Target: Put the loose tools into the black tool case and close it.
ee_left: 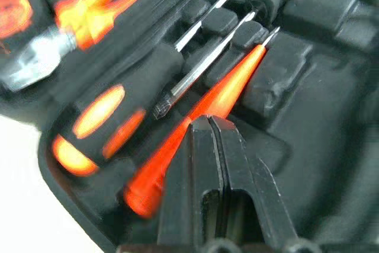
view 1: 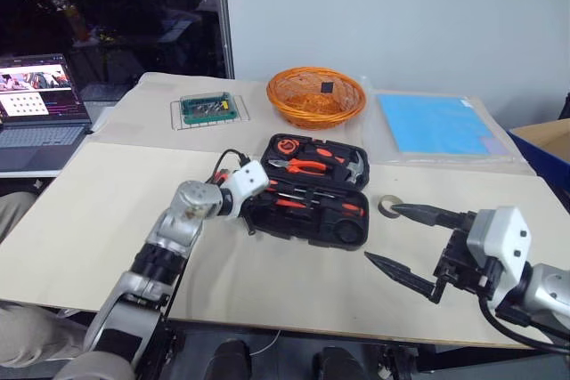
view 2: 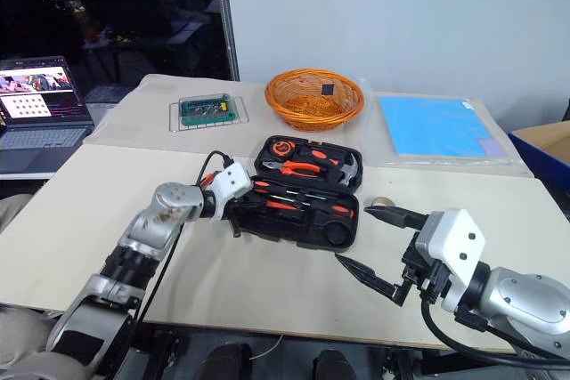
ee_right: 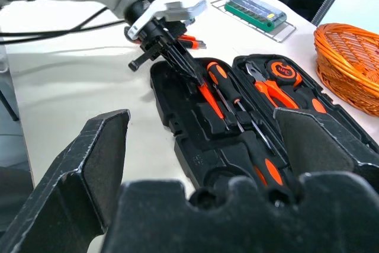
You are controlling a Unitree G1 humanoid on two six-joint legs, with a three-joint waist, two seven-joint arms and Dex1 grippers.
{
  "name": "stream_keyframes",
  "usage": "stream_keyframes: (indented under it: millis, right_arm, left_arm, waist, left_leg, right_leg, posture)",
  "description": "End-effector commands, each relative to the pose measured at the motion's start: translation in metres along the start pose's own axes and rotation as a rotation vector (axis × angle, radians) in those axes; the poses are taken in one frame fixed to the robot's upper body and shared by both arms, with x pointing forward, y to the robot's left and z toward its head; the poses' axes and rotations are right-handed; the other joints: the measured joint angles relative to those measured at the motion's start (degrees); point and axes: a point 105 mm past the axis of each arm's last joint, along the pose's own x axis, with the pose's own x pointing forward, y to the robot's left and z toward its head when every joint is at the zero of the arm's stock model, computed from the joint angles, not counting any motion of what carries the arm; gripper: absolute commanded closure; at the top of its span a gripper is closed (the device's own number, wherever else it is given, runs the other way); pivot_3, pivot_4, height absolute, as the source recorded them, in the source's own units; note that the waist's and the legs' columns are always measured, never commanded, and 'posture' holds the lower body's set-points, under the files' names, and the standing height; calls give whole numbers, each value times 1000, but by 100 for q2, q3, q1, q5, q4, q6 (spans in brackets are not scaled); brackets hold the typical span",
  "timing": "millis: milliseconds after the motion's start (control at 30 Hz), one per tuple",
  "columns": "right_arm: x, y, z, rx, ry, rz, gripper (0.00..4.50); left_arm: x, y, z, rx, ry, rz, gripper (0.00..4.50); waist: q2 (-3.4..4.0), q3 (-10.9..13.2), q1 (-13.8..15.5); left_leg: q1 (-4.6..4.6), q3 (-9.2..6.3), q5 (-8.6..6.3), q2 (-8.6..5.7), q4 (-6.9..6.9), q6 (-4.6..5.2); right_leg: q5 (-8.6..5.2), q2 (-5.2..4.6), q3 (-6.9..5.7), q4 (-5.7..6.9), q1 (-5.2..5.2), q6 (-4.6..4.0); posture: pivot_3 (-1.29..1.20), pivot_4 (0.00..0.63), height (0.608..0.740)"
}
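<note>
Pressing down into the case, the left gripper (ee_left: 208,124) has its jaws pinched fully together, holding nothing, tips on an orange screwdriver (ee_left: 201,111) in the near half of the black tool case (view 1: 312,191). The right gripper (view 1: 399,239) hangs with jaws spread wide and empty beside the tape roll (view 1: 390,206), one small ring, light and rigid I'd say, best pinched across its rim. Three screwdrivers seated; one case lying open on the desk (view 1: 89,220).

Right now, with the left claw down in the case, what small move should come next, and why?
Probably lift the left claw clear of the black tool case. Its fingers are shut over the seated screwdrivers, apparently holding nothing, while the tape roll lies outside the case, beside the open right claw.
</note>
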Motion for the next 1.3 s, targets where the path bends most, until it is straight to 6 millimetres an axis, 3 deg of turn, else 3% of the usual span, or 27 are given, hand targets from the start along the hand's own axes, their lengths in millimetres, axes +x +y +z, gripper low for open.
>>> stream_keyframes:
  millis: [33, 200, 267, 333, 467, 667, 833, 1133, 1300]
  right_arm:
    - [2, -2, 6, -41, -23, 13, 0]
    - [5, 0, 6, -38, -29, 22, 0]
    - [5, 1, 6, -35, -32, 20, 0]
    - [5, 1, 5, -32, -34, 20, 0]
    - [6, 1, 4, -28, -37, 20, 0]
    - [9, 1, 6, -32, -47, 21, 0]
    - [7, 3, 6, -29, -43, 19, 0]
    - [8, 5, 6, -20, -44, 16, 0]
    - [8, 5, 7, -21, -42, 18, 0]
  left_arm:
    - [-4, -1, -12, -130, 113, -23, 4462]
    - [-9, -1, 5, -102, 68, -25, 4462]
    - [-18, -8, 43, -112, -166, -75, 4462]
    - [-32, -13, 68, -146, -319, -124, 4462]
    - [-35, -4, 75, -218, -348, -65, 4462]
    - [-18, 10, 65, -216, -271, 69, 4462]
    - [-11, -8, 48, -135, -222, 10, 4462]
    - [9, -7, 6, -9, -134, 102, 4462]
    - [13, -5, 18, 15, -204, 120, 4462]
  waist:
    - [-1, 0, -15]
    - [0, 0, -23]
    - [0, 2, -5]
    - [-5, 24, 6]
    - [-10, 43, 21]
    - [-14, 49, 28]
    - [-15, 57, 22]
    - [-14, 59, 47]
    - [-13, 59, 70]
  left_leg:
    - [0, -1, 0, 0, 0, 0]
    - [-11, -2, 2, -1, -5, 4]
    - [-38, -2, 16, -2, -12, 27]
    - [-56, -4, 28, -4, -14, 47]
    - [-98, -16, 23, -13, -12, 54]
    - [-98, -39, 23, -31, -3, 56]
    - [-99, -42, 22, -33, -6, 55]
    - [-91, -46, 22, -36, -7, 54]
    - [-84, -46, 22, -37, -6, 54]
  right_leg:
    - [0, 1, 0, 0, -1, 0]
    - [-1, 3, 3, -1, -12, 3]
    - [-10, 3, 4, -1, -11, 3]
    - [-10, 5, 6, -1, -22, 3]
    - [14, 6, 2, -2, -47, 21]
    - [0, 5, 3, -4, -34, 45]
    - [4, 3, 4, -5, -33, 39]
    - [3, 1, 3, -7, -21, 20]
    - [-17, -1, 4, -8, -15, -3]
  posture:
    - [0, 150, 740]
    - [0, 150, 740]
    - [0, 150, 740]
    - [0, 150, 740]
    - [0, 150, 740]
    - [0, 150, 740]
    - [0, 150, 740]
    - [0, 150, 740]
    - [0, 150, 740]
